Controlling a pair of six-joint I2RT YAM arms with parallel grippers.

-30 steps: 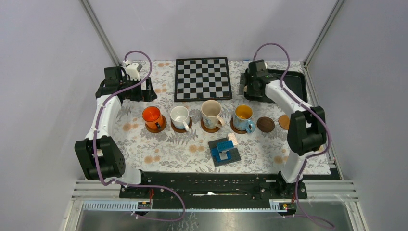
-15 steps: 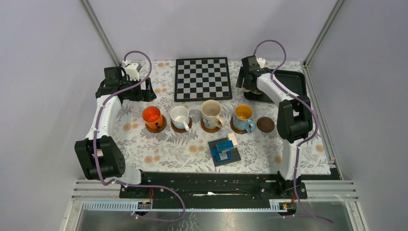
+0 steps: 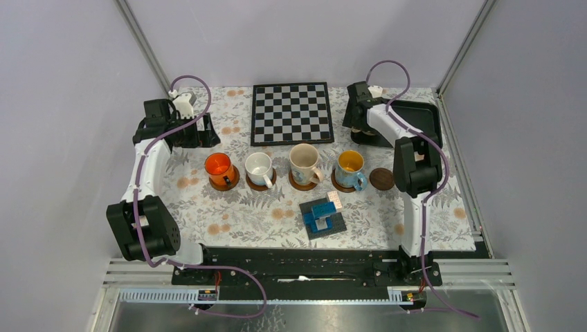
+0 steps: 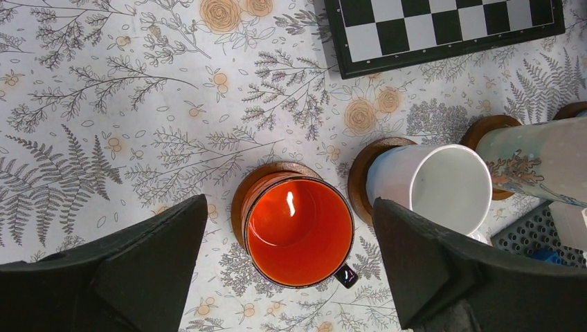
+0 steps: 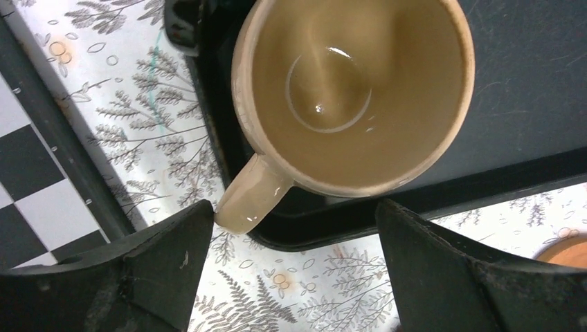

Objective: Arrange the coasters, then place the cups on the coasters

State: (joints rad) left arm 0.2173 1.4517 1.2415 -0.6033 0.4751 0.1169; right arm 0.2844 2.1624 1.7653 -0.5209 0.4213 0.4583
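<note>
Fetching a fifth cup: right end effector (image 5: 292, 205) hangs open over the beige cup (image 5: 353, 90), upright in the black tray (image 5: 526, 83); next, close on its rim, carry it to the bare coaster (image 3: 381, 179); left end effector (image 4: 289, 202) open too.

Plain grey walls (image 3: 304, 34), metal posts (image 3: 143, 45), floral tablecloth (image 3: 256, 211).
</note>
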